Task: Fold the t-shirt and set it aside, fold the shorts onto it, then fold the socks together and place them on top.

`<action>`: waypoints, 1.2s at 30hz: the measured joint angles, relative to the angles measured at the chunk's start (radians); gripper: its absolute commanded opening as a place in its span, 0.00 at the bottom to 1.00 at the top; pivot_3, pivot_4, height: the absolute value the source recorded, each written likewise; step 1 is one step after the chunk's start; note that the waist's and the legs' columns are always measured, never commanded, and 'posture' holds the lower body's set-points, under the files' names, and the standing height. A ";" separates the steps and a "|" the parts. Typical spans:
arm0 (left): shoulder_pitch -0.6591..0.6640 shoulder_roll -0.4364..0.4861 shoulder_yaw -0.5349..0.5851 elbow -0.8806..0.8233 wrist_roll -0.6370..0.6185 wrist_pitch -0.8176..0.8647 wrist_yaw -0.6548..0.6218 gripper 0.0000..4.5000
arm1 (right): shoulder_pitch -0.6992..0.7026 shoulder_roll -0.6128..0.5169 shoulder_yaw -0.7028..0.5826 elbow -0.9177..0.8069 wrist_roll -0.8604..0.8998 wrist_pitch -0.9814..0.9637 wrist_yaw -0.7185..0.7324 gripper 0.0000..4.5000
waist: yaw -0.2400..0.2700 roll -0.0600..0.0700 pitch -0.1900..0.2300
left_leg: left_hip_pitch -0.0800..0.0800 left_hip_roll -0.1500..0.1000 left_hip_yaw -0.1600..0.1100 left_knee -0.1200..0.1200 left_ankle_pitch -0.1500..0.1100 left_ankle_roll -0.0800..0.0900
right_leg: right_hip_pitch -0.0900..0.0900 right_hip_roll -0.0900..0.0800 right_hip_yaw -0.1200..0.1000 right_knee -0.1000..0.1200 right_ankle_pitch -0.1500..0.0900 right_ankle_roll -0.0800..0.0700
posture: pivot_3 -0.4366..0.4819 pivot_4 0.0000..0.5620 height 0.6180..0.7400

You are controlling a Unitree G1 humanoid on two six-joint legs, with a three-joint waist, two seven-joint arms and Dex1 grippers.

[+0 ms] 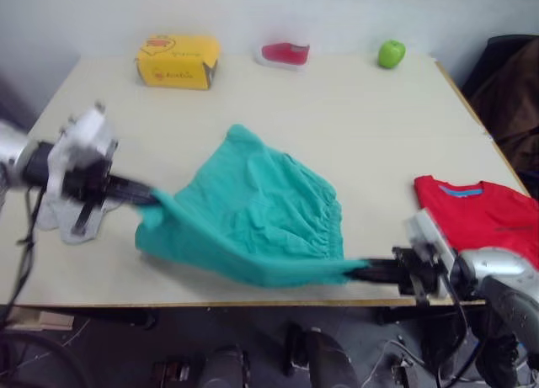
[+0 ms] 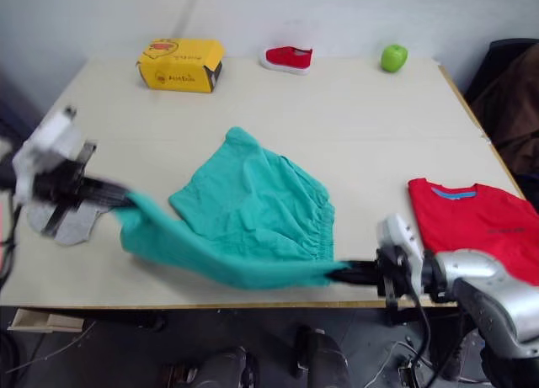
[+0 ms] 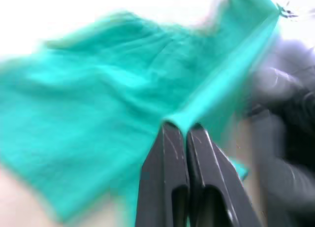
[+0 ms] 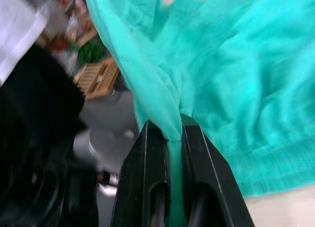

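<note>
The shorts hang stretched left to right, near edge clamped by the left gripper and the right gripper.

So my setup: a pale beige rectangular wooden desk pushed up against a plain whitish wall. Along the far edge sit a yellow cardboard box, a small red shoe and a green apple. A dark brown padded chair stands off the right corner. Dark floor below the near edge, cables trailing across it.
</note>
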 measured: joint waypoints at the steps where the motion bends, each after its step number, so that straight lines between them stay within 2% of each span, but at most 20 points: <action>1: -0.104 -0.081 -0.030 0.146 0.076 -0.068 0.047 0.00 | -0.028 0.013 -0.013 0.038 0.006 0.023 -0.030 0.01 | 0.002 -0.001 -0.001 | -0.001 0.000 0.000 0.000 0.000 0.000 | 0.000 -0.001 0.000 0.000 0.000 0.000 | 0.48 0.27 1.00; 2: -0.213 -0.166 -0.056 0.324 0.171 -0.171 0.128 0.00 | -0.064 0.031 -0.015 0.084 0.004 0.050 -0.070 0.01 | 0.002 -0.001 -0.001 | -0.001 0.000 0.000 0.000 0.000 0.000 | -0.001 -0.001 0.000 -0.002 0.000 0.001 | 0.48 0.27 1.00; 3: -0.264 -0.210 -0.067 0.423 0.227 -0.246 0.189 0.00 | -0.084 0.045 -0.011 0.106 0.000 0.062 -0.094 0.01 | -0.002 -0.001 -0.001 | -0.001 0.000 0.000 -0.001 0.000 0.000 | -0.004 -0.004 0.001 -0.003 0.000 0.001 | 0.48 0.27 1.00; 7: -0.376 -0.373 -0.092 0.742 0.416 -0.490 0.479 0.00 | -0.184 0.128 0.011 0.189 -0.043 0.105 -0.213 0.01 | -0.030 -0.002 -0.001 | -0.002 0.001 0.000 -0.004 0.000 0.000 | -0.006 -0.009 -0.002 -0.004 0.001 0.001 | 0.48 0.27 1.00; 10: -0.381 -0.439 -0.104 0.850 0.514 -0.575 0.631 0.00 | -0.240 0.184 0.031 0.232 -0.103 0.111 -0.296 0.01 | -0.045 -0.002 -0.001 | -0.001 0.001 -0.001 -0.004 0.000 0.000 | -0.007 -0.009 -0.004 -0.003 0.001 0.001 | 0.48 0.27 1.00; 15: -0.381 -0.508 -0.085 0.916 0.599 -0.591 0.795 0.00 | -0.302 0.255 0.078 0.282 -0.221 0.085 -0.386 0.01 | -0.045 -0.002 -0.001 | -0.001 0.001 -0.002 -0.002 0.000 0.000 | -0.007 -0.011 -0.003 -0.001 0.001 0.001 | 0.48 0.27 1.00; 17: -0.381 -0.516 -0.073 0.918 0.617 -0.585 0.809 0.09 | -0.314 0.270 0.077 0.299 -0.253 0.073 -0.414 0.14 | -0.044 -0.002 -0.001 | -0.001 0.001 -0.002 -0.002 0.000 0.000 | -0.007 -0.010 -0.004 -0.001 0.001 0.001 | 0.48 0.27 1.00; 21: -0.381 -0.513 -0.042 0.918 0.637 -0.585 0.811 0.35 | -0.307 0.258 0.070 0.249 -0.313 0.027 -0.432 0.42 | -0.044 -0.002 0.000 | -0.002 0.001 -0.002 -0.002 0.000 0.000 | -0.008 -0.010 -0.004 -0.001 0.001 0.001 | 0.48 0.27 1.00; 28: -0.381 -0.452 0.037 0.913 0.637 -0.641 0.818 0.84 | -0.211 0.120 0.037 0.019 -0.404 -0.060 -0.414 0.97 | -0.043 -0.002 0.000 | -0.002 0.001 -0.002 -0.002 0.000 0.000 | -0.008 -0.010 -0.004 -0.002 0.001 0.001 | 0.48 0.27 1.00; 30: -0.381 -0.422 0.058 0.894 0.624 -0.690 0.738 0.99 | -0.151 0.045 0.046 -0.077 -0.460 -0.138 -0.359 1.00 | -0.042 -0.002 0.000 | -0.002 0.001 -0.003 -0.003 0.000 0.000 | -0.008 -0.010 -0.005 -0.002 0.001 0.001 | 0.48 0.27 1.00; 33: -0.305 -0.339 0.103 0.736 0.526 -0.750 0.404 0.99 | -0.067 -0.028 0.085 -0.237 -0.495 -0.210 -0.279 1.00 | -0.050 -0.001 -0.001 | 0.001 0.003 0.000 -0.004 -0.001 -0.001 | -0.007 -0.008 -0.003 -0.002 0.000 0.001 | 0.48 0.27 1.00; 36: -0.120 -0.259 0.109 0.539 0.454 -0.725 0.150 0.99 | -0.022 -0.049 0.147 -0.309 -0.541 -0.252 -0.247 1.00 | -0.058 -0.001 -0.001 | 0.003 0.003 0.001 -0.003 0.000 -0.002 | -0.006 -0.008 -0.001 0.000 0.000 0.000 | 0.48 0.27 1.00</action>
